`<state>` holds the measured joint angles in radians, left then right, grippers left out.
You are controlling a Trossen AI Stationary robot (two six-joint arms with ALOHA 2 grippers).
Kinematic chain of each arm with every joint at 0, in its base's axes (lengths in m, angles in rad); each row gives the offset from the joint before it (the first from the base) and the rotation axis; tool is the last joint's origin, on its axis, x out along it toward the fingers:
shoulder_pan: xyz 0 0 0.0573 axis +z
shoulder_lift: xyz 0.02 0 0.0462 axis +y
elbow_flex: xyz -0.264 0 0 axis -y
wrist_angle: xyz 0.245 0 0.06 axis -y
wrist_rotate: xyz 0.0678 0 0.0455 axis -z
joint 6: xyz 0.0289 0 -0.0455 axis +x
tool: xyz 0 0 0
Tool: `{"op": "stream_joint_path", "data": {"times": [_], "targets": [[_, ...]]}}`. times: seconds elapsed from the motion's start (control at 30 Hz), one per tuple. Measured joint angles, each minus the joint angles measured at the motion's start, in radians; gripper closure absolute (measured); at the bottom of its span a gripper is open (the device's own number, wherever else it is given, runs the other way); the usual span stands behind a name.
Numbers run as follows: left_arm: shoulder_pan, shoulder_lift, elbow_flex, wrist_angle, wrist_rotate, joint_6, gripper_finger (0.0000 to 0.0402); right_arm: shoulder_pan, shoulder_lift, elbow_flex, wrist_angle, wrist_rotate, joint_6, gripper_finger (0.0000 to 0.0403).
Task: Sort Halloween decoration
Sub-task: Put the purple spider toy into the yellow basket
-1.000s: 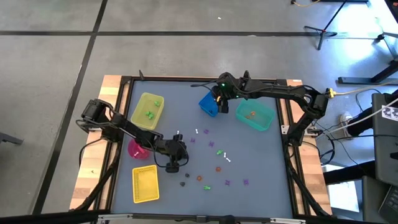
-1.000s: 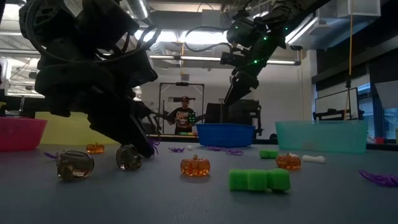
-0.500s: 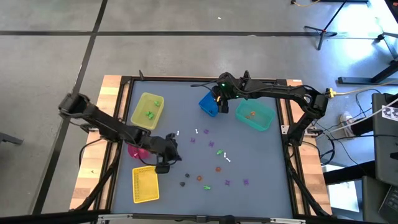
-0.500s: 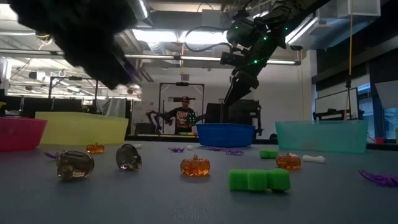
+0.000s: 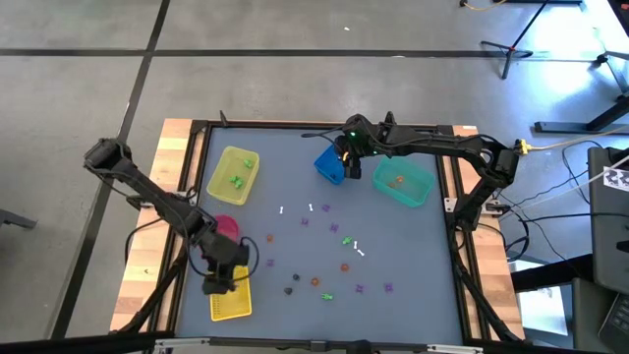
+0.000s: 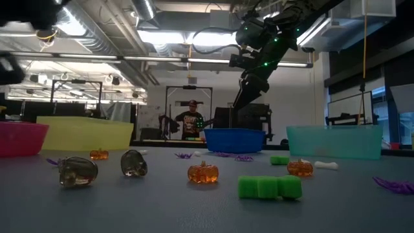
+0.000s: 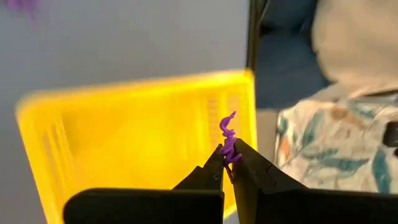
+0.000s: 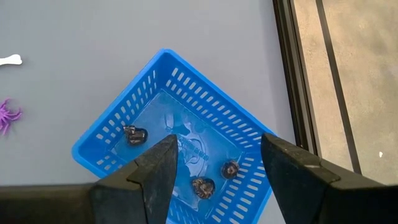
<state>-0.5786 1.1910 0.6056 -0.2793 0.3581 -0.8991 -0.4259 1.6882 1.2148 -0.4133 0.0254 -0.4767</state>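
Observation:
The decorations are tiny trinkets strewn over the grey table: purple (image 5: 305,222), orange (image 5: 345,265), green (image 5: 347,240), white (image 5: 311,207) and dark (image 5: 294,277). In the low view an orange pumpkin (image 6: 203,173) and a green piece (image 6: 270,187) lie nearest. My left gripper (image 5: 224,280) (image 7: 227,158) hovers over the yellow basket (image 5: 231,295) at the near left, shut on a purple trinket (image 7: 227,134). My right gripper (image 8: 217,158) (image 6: 249,90) hangs open above the blue basket (image 5: 331,164) (image 8: 180,137), which holds dark trinkets (image 8: 135,134). My left gripper pinches the purple trinket by its lower end (image 7: 229,153) between the two fingertips, coming from above and pointing down. The rest of the trinket sticks out past the tips. It is lifted clear, over the yellow basket (image 7: 124,137).
A yellow tub (image 5: 234,175) with green trinkets stands at the far left, with a pink bowl (image 5: 224,228) just nearer. A teal bin (image 5: 403,183) holding an orange trinket sits right of the blue basket. A raised dark frame (image 5: 457,256) rims the table. A person (image 6: 191,123) stands far behind.
My left gripper has risen from among the trinkets at the table's middle and swung toward the near left corner, ending over the yellow basket; it has left the low view. The trinkets on the table lie as before.

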Motion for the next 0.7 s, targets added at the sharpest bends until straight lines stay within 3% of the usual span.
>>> {"op": "stream_joint_path", "data": {"times": [0.27,0.47,0.7], "targets": [[-0.077,0.001,0.000,-0.152,-0.121,-0.081,0.0401,0.000,0.000,0.000,0.000,0.000,0.000,0.0173],[-0.078,0.001,0.000,-0.159,-0.105,-0.150,0.0400,0.000,0.000,0.000,0.000,0.000,0.000,0.0173],[-0.078,0.001,0.000,-0.170,-0.109,-0.175,0.0348,0.000,0.000,0.000,0.000,0.000,0.000,0.0173]]}}
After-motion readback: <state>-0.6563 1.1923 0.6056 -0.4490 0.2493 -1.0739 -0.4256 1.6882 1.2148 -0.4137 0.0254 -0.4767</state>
